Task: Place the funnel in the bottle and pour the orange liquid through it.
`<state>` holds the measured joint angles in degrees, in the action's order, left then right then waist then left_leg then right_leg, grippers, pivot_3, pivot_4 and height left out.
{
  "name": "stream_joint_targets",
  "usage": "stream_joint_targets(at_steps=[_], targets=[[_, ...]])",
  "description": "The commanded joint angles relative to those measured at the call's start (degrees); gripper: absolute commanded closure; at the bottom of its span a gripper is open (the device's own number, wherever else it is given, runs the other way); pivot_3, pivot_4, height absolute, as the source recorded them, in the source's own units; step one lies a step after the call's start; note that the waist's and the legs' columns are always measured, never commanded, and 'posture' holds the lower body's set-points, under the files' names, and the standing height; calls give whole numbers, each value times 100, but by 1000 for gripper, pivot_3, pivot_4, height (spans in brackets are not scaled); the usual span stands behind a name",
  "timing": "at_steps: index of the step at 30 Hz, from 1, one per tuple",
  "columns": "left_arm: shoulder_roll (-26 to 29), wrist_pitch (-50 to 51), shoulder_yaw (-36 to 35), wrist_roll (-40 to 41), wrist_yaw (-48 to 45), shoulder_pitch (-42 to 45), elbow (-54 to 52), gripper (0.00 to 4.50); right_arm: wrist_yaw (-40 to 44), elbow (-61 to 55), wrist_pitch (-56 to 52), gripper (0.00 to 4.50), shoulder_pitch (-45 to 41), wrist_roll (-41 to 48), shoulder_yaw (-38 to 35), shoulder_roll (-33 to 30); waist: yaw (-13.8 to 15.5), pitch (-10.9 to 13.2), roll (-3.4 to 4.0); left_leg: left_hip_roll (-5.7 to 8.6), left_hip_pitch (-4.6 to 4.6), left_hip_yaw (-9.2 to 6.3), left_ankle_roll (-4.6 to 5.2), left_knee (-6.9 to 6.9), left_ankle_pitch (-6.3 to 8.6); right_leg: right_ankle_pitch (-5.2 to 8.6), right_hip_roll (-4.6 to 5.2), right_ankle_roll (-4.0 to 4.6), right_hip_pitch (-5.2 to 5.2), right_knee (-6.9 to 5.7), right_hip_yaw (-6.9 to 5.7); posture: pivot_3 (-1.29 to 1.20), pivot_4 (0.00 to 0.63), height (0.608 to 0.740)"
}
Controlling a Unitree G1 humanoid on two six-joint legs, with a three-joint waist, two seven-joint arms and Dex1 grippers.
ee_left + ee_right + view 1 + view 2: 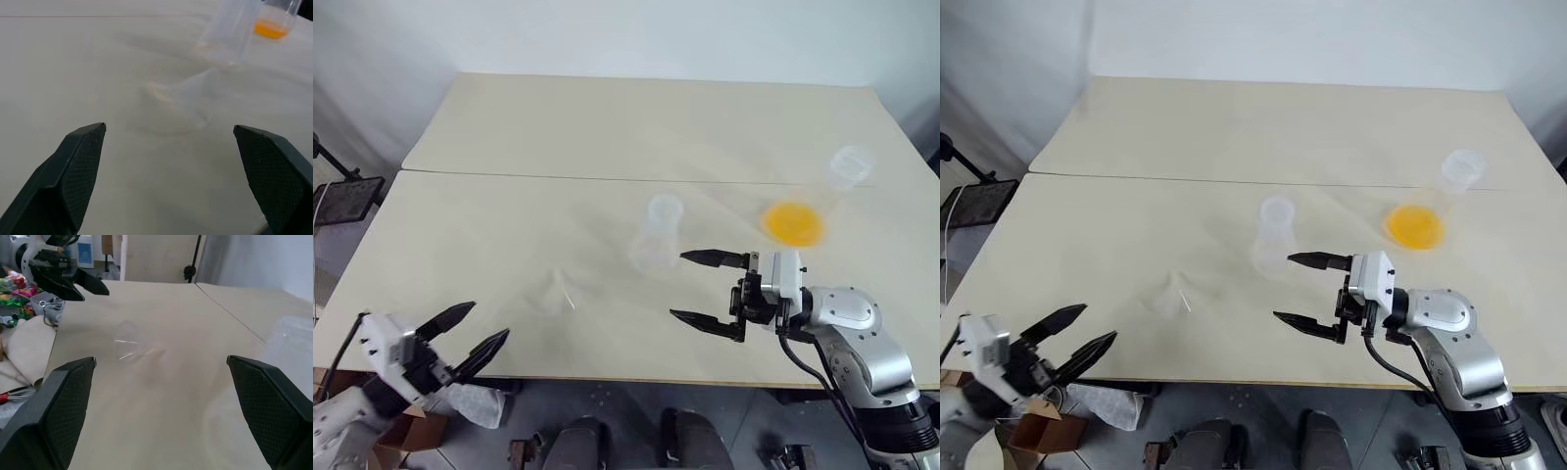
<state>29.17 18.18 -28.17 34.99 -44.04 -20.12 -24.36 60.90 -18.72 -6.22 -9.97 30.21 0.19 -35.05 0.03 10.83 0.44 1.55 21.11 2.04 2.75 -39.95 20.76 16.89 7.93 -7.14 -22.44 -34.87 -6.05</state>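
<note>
Two tools are showing wide-parted fingers with nothing between them, and I am watching both hang released over the table (509,127). My left tool (470,338) is sitting low at the near left corner, right at the table's front edge, its fingers aiming toward the middle of the top. My right tool (710,290) is hovering near the front edge too, pointing across toward my left, just beside the bottle (658,235).

Open room is lying mostly on the left half and across the far slab beyond the seam, where nothing is standing. The near edge is running close under both arms, so I am seeing little margin there.

The funnel (558,291) is lying on its side on the bare top between the two tools, well apart from the bottle; in the left wrist view its wide mouth seems to be facing the bottle, with the stem pointing away to the left, though it is so clear I cannot be sure. The bottle is standing upright, mouth up. The orange liquid (793,222) is sitting in a clear flask (847,168) to the right of the bottle, near the seam.
</note>
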Motion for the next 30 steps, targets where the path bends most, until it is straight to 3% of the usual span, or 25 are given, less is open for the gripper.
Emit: stream_joint_targets(at_steps=[1, 15, 22, 26, 30], targets=[[-56, 133, 437, -262, 445, 379, -31, 48, -94, -310, 46, 0, 84, 48, -178, -28, 1, 0, 0, 0, -1, 1, 0, -1, 0, 0, -3, 0, 0, -2, 1, 0, 150, 740], [-372, 190, 1723, -753, 913, 1437, 429, 48, -393, -497, 65, 0, 235, -13, -178, 12, 31, 0, 0, -12, -1, 6, -2, -6, 0, 0, -26, 0, 0, -5, 3, 0, 150, 740], [-310, 191, 1697, -981, 1127, 1537, 598, 48, -481, -493, 88, 0, 250, -13, -213, 16, 75, 0, 0, -13, -1, 7, -4, -7, 0, 0, -28, -1, -3, -6, 5, 0, 150, 740], [-194, 211, 1525, -882, 1040, 1448, 673, 919, -515, -485, 99, 0, 266, -16, -238, 19, 80, 0, 0, -14, -1, 8, -4, -8, 0, 0, -28, 0, -2, -5, 5, 0, 150, 740], [-161, 228, 1504, -853, 971, 1441, 712, 2187, -530, -460, 119, 0, 270, -34, -240, 35, 104, 0, 0, -14, -1, 7, -4, -8, 0, 0, -27, 0, -1, -3, 5, 0, 150, 740]])
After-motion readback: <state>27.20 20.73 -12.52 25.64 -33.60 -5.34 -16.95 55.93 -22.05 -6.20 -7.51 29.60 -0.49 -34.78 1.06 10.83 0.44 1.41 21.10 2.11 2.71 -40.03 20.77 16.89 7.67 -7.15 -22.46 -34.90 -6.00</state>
